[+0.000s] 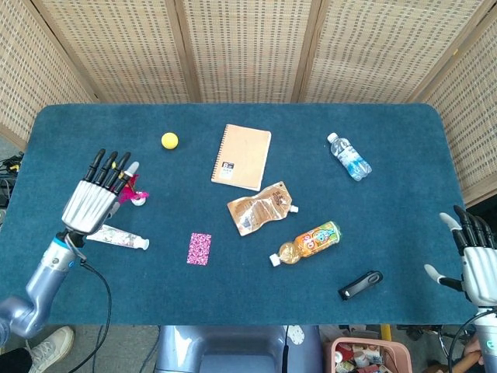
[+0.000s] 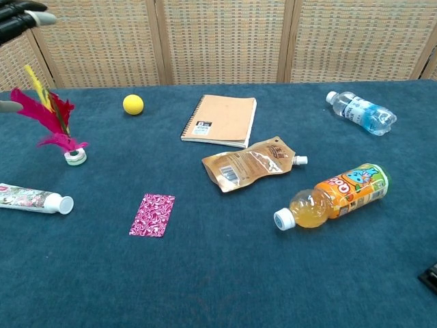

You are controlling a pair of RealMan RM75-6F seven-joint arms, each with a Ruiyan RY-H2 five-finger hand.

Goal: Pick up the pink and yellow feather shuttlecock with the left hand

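Observation:
The pink and yellow feather shuttlecock point(image 1: 132, 191) stands on the left part of the blue table, its white base point(image 2: 75, 157) down and its feathers point(image 2: 42, 113) tilted to the left. My left hand point(image 1: 93, 202) is just left of it, fingers straight and spread above the feathers. In the chest view only its fingertips point(image 2: 20, 14) and the thumb tip point(image 2: 7, 106) show, the thumb at the edge of the feathers. I cannot see a grip on them. My right hand point(image 1: 475, 260) hangs open past the table's right front edge.
A toothpaste tube point(image 1: 120, 238) lies just in front of the left hand. A yellow ball point(image 1: 169, 141) sits behind the shuttlecock. Further right lie a pink card point(image 1: 199, 249), a notebook point(image 1: 241, 157), a brown pouch point(image 1: 260, 207), an orange drink bottle point(image 1: 311, 242), a water bottle point(image 1: 349, 157) and a black object point(image 1: 360, 284).

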